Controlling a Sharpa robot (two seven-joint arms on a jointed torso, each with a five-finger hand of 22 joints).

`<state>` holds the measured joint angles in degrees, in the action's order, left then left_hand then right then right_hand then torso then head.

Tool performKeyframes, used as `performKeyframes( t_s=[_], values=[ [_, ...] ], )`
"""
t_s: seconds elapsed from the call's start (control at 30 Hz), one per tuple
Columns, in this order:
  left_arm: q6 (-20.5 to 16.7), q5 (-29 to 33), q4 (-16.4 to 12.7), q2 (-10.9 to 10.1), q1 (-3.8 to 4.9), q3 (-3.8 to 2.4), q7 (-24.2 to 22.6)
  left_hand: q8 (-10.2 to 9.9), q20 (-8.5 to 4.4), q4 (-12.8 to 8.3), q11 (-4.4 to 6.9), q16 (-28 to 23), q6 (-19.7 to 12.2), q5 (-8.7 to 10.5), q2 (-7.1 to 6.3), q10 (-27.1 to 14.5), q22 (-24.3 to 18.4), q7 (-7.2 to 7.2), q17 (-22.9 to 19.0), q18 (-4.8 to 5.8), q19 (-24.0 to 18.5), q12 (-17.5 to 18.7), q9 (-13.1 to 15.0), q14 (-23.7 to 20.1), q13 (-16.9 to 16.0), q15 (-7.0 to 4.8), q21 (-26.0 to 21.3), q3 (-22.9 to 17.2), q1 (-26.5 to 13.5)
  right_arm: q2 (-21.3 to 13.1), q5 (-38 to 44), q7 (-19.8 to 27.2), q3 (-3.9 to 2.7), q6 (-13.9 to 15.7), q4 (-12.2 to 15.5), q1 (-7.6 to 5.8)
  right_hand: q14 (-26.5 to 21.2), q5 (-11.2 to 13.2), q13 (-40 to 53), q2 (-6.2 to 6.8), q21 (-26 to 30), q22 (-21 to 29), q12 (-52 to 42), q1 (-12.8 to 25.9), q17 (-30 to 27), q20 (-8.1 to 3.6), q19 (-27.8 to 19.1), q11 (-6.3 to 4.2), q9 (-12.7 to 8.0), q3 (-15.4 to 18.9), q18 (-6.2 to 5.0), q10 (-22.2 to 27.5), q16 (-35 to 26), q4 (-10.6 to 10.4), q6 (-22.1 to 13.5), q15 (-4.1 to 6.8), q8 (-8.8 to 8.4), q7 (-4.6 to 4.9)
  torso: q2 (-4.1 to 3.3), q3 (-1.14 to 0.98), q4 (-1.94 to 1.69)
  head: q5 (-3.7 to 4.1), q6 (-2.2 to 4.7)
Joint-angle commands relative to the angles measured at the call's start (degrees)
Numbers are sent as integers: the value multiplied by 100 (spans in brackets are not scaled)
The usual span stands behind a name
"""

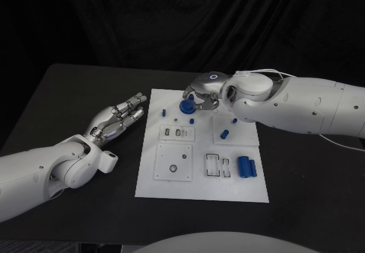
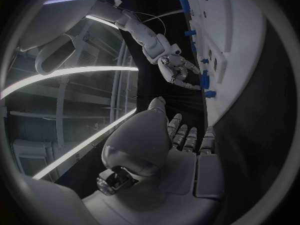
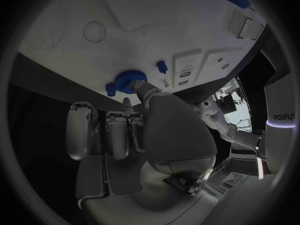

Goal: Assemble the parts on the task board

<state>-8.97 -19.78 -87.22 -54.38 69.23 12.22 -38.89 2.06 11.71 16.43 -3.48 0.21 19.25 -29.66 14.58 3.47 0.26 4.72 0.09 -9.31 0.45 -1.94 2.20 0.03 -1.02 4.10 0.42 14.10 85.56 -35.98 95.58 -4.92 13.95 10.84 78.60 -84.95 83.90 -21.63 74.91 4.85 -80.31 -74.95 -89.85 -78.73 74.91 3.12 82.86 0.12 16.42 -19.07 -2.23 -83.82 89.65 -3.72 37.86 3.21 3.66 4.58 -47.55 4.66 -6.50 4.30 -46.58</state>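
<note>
**Right robot hand at the blue disc on the board's far edge**

The right robot hand (image 1: 204, 98) hangs over the far end of the board (image 1: 201, 187), fingers pointing down around a round blue disc (image 1: 187, 105). In the right wrist view the thumb tip (image 3: 141, 87) rests against the disc's toothed rim (image 3: 128, 78), while the other fingers (image 3: 117, 130) are curled inward, short of the disc. Whether the disc is actually pinched cannot be told.

The left robot hand (image 1: 118, 119) lies flat and open above the tabletop (image 1: 61, 95), just beside the board's left edge, fingers stretched toward the far side and holding nothing.

The board is a white plate with raised square panels and slots. On it lie small blue pegs: one near the left edge (image 1: 163, 112), one by the middle (image 1: 192, 120), one on the right panel (image 1: 225, 134). Two larger blue cylinders (image 1: 246, 166) lie side by side near the right edge, next to a slotted panel (image 1: 217, 165).
</note>
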Motion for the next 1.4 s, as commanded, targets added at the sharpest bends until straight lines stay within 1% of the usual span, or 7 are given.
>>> performKeyframes(
  t_s=[0.03,0.43,0.63,0.83,1.03,1.23,1.4],
  values=[
    [70,-12,-10,3,8,-4,-637,24,47,-3,-40,-21,10,-18,1,15,9,9,-9,-108,-3,23,5,-3,10,32,7,-43,49,-7,33,-170,-3,-121,2,14,567,138,1509,9,57,-953,-15,48,1414,-4,-41,-41,-174,-17,-69,-618,-38,29,-322,24,-43,-8,-2,3,0,2,-3],
    [69,-12,-5,-4,8,-4,-635,27,50,-3,-44,-21,27,-19,0,14,10,21,-9,-108,-2,23,7,-3,10,33,7,-45,51,-144,33,-78,-4,280,79,16,577,445,1509,-19,69,-967,-15,125,1436,-5,-32,-37,-309,37,-67,-618,-23,15,-409,23,-12,0,0,2,2,-19,-10],
    [42,-12,-12,-31,7,-4,-642,28,52,-2,-46,-21,32,-21,-1,15,10,25,-9,-109,-2,22,7,-3,9,34,8,-47,52,-483,34,66,-15,876,329,-40,610,594,1509,-55,-110,-1077,-15,257,1509,0,125,-19,-215,138,-16,-618,35,-100,343,17,162,36,-3,0,-2,-30,38],
    [21,-12,-19,-28,6,-4,-651,30,53,-1,-48,-21,43,-31,-2,20,11,28,-9,-109,-1,19,8,-3,8,33,8,-48,52,-1219,34,36,-19,1014,979,-286,610,1164,1509,-49,-480,-1274,-15,514,1509,-4,396,-19,-105,392,84,-618,35,-392,954,21,372,40,10,-2,3,-45,25],
    [6,-12,-28,-40,6,-4,-649,31,54,3,-52,-21,53,-52,-5,21,11,32,-9,-109,-1,18,9,-3,8,31,9,-50,51,-2082,32,-46,-5,914,1542,-454,610,1269,1509,-29,-613,-1344,-15,634,1509,-24,486,-40,-20,547,121,-618,35,-574,1062,41,391,15,32,-1,38,-76,13],
    [6,-12,-35,-37,5,-4,-652,31,55,6,-53,-21,56,-65,-6,22,11,34,-9,-109,-1,18,9,-3,8,31,9,-50,48,-2657,31,-51,20,831,1779,-449,610,1240,1509,-39,-634,-1356,-15,662,1509,-33,501,-58,8,582,127,-618,35,-639,1073,53,385,-11,36,3,23,-26,9],
    [9,-12,-44,-38,5,-4,-651,30,56,11,-55,-21,55,-88,-8,23,11,35,-9,-109,-1,17,8,-3,7,31,9,-50,40,-3148,29,-94,31,888,1931,-259,610,1239,1509,-7,-635,-1359,-15,640,1509,-43,502,-70,3,617,127,-618,35,-680,972,63,314,-23,35,5,34,-35,18]
  ],
)
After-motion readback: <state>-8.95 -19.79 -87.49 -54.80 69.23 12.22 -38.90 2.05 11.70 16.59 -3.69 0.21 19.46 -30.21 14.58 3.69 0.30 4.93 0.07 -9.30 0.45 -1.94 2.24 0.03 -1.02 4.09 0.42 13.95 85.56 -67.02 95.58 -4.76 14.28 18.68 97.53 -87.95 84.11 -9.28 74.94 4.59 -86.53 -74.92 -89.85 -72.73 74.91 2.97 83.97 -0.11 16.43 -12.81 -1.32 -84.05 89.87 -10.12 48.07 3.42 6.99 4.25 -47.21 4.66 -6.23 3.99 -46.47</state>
